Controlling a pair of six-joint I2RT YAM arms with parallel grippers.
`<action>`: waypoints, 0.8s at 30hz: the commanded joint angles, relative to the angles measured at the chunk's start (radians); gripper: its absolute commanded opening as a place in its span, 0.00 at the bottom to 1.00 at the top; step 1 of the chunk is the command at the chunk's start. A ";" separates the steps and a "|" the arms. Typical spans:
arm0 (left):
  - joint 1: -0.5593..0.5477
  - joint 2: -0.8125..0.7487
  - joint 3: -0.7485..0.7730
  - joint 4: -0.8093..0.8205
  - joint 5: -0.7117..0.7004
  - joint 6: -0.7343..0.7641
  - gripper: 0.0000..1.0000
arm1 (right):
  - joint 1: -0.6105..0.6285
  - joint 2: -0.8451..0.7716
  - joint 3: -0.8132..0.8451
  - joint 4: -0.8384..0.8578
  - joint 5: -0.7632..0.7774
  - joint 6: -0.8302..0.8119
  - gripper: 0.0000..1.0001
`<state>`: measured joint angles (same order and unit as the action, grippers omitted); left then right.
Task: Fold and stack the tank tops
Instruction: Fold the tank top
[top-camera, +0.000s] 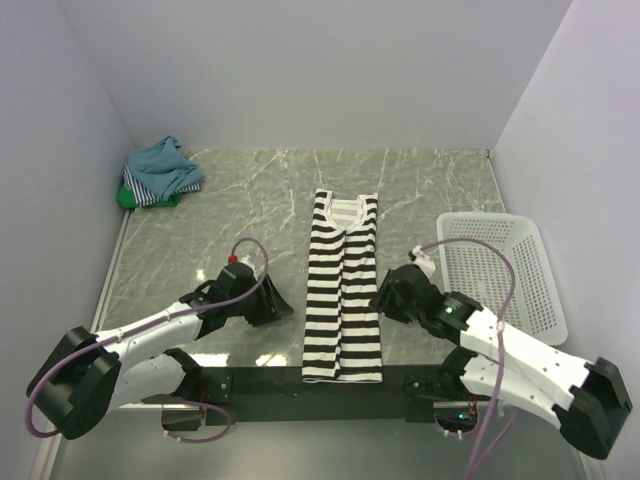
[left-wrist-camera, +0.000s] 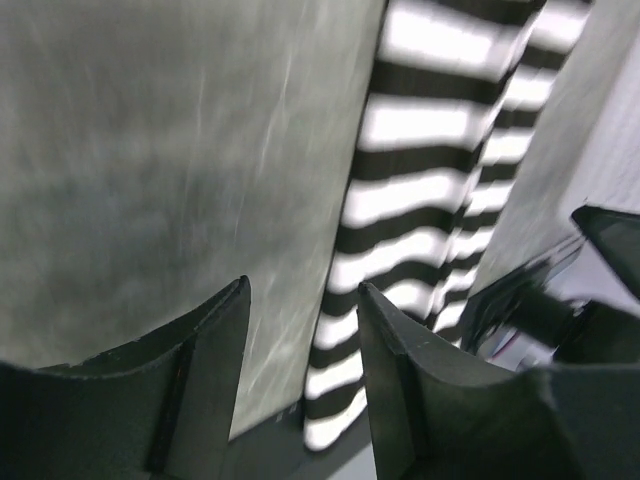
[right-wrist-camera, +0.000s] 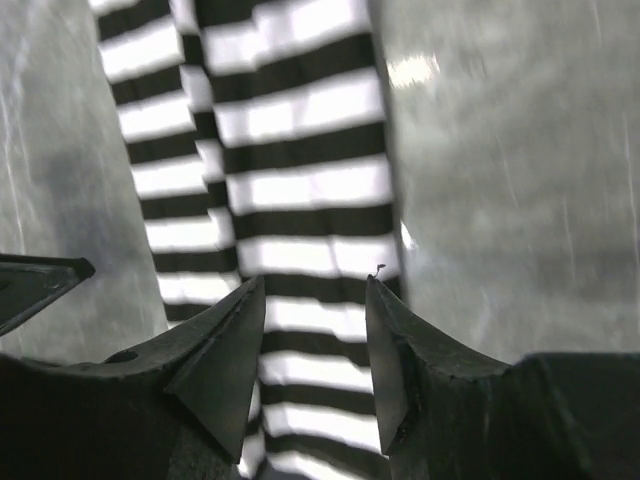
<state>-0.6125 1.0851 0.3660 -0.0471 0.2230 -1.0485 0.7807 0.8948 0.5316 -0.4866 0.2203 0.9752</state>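
The black-and-white striped tank top (top-camera: 341, 290) lies flat in the middle of the table (top-camera: 250, 205). It is folded along its length into a narrow strip, with the neck end at the far side and the hem at the near edge, between the two arm bases. The left tool (top-camera: 280, 305) is low over the table just beside the left long edge of this strip, about at its middle, and it points toward the cloth. In the left wrist view the left tool (left-wrist-camera: 302, 290) has its fingers spread and nothing is between them; mostly bare table shows in the gap, and the striped tank top (left-wrist-camera: 420, 200) runs past the right finger. The right tool (top-camera: 385, 295) is at the opposite long edge of the strip, facing the left one, so the top lies between the two tools. In the right wrist view the right tool (right-wrist-camera: 315, 285) is also spread, and the striped tank top (right-wrist-camera: 290, 180) shows through the gap, with its right edge close to the right finger. I cannot tell if the fingertips touch the cloth, but they do not pinch it. The pile of other tank tops (top-camera: 160, 172) sits in the far left corner, well apart from both tools, with a teal-blue one on top. A white basket (top-camera: 500, 270) stands on the right side of the table, near the right arm.
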 joint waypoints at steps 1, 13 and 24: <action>-0.090 -0.027 -0.003 -0.096 -0.008 -0.050 0.52 | 0.009 -0.100 -0.053 -0.087 -0.084 0.065 0.52; -0.210 -0.013 0.048 -0.272 0.048 -0.050 0.59 | 0.123 -0.146 -0.139 -0.219 -0.196 0.154 0.56; -0.314 0.081 0.027 -0.162 0.214 -0.031 0.64 | 0.245 -0.186 -0.245 -0.185 -0.282 0.275 0.59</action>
<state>-0.8944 1.1393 0.3820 -0.2359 0.3779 -1.1007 0.9985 0.7269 0.3210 -0.6796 -0.0177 1.1961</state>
